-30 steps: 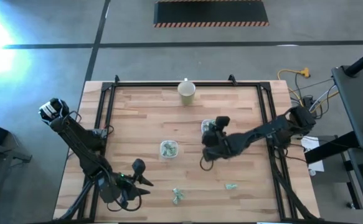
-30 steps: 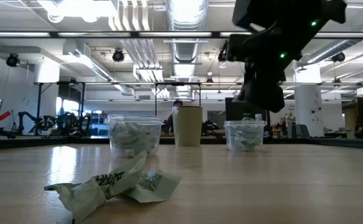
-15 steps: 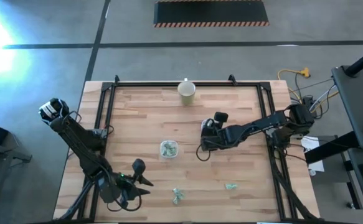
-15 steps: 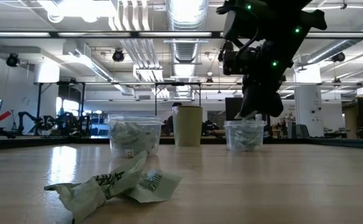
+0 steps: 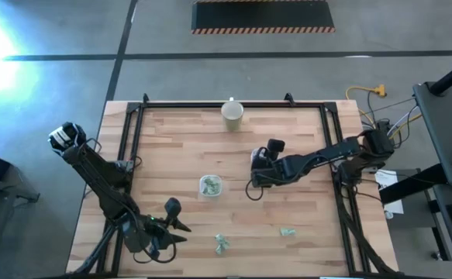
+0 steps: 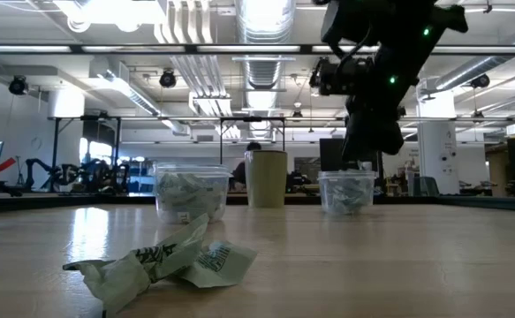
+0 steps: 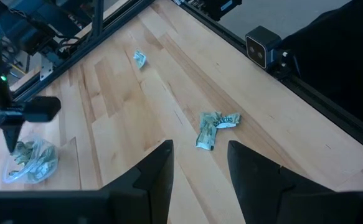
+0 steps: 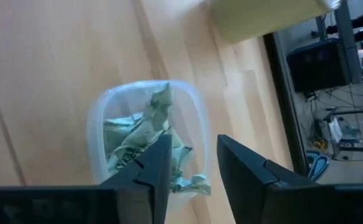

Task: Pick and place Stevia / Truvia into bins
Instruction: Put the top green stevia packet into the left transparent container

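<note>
**Right hand open over the far bin**

We see our left hand (image 5: 181,226) open, low at the table's (image 5: 171,147) near left corner. Beside it lie loose packets (image 5: 222,244), another (image 5: 288,231) farther right. The middle bin (image 5: 210,185) holds packets. Our right hand (image 8: 190,165) hangs above the right bin (image 8: 147,134), fingers parted, empty; packets fill that bin. A cup (image 5: 232,113) stands at the far edge.

Overhead looks straight down; low view level across table (image 6: 416,265)

Right gripper (image 8: 190,165) hangs mid-table, fingers apart, empty — left gripper (image 7: 198,174) waits open at the near edge.
</note>
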Motion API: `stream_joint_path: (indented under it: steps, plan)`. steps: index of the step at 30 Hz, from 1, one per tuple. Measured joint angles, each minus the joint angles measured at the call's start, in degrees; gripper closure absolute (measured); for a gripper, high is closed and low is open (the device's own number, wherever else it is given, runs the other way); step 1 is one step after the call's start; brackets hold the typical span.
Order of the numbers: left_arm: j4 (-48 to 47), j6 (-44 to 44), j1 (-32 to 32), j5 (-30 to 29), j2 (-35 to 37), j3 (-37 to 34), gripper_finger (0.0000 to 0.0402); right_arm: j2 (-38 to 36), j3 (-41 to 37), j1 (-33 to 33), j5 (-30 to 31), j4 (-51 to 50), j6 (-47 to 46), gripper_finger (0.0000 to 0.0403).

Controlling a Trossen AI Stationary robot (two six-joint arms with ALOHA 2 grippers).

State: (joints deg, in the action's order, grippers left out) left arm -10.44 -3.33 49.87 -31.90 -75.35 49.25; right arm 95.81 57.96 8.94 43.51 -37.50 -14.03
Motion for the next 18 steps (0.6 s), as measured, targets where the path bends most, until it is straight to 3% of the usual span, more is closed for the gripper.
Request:
stream_joint_path:
  steps: [9, 12, 18]
  plan:
    - [-0.07, -0.04, 0.00, -2.59, 0.00, -0.04, 0.0267, -7.78, 0.50, 4.64, 4.58, -1.61, -3.48, 0.0280]
    - [-0.27, -0.50, 0.00, -10.57, 0.00, -0.04, 0.0267, -9.74, 0.50, 6.44, 5.47, -3.13, -5.09, 0.0280]
    - [-1.69, -0.55, -0.02, -32.41, 0.00, -0.06, 0.0267, -13.33, 0.50, 10.07, 6.19, -4.42, -7.00, 0.0280]
